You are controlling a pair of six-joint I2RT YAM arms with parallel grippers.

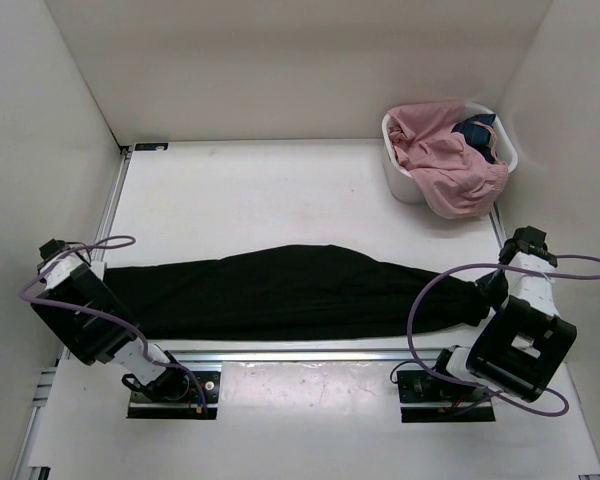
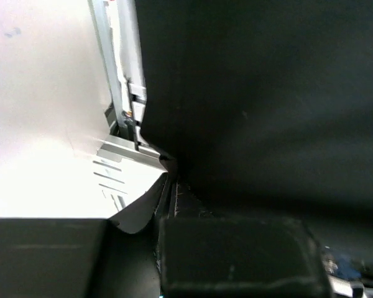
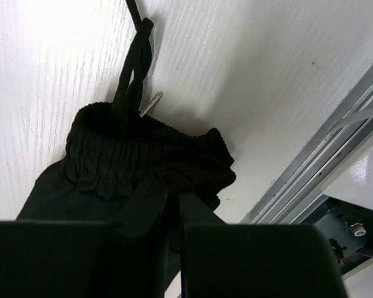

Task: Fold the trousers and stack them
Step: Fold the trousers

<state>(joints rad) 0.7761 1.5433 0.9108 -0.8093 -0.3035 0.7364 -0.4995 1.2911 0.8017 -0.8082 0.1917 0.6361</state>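
The left pincer (image 2: 169, 174) is pinching the trousers (image 1: 290, 290) at the leg end, the right pincer (image 3: 174, 198) their waistband (image 3: 149, 149). Raise both evenly, cloth taut between them, before folding.

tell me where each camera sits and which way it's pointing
Top external: above and behind the arms, looking down on the table, trousers and basket; both arms show.
Left wrist: on the left arm, facing black fabric beside the table's edge rail; a dark finger of the left gripper shows.
Right wrist: on the right arm, facing down at the waistband and drawstring; the right gripper pinches the cloth.
Shared: the trousers appear in all three.
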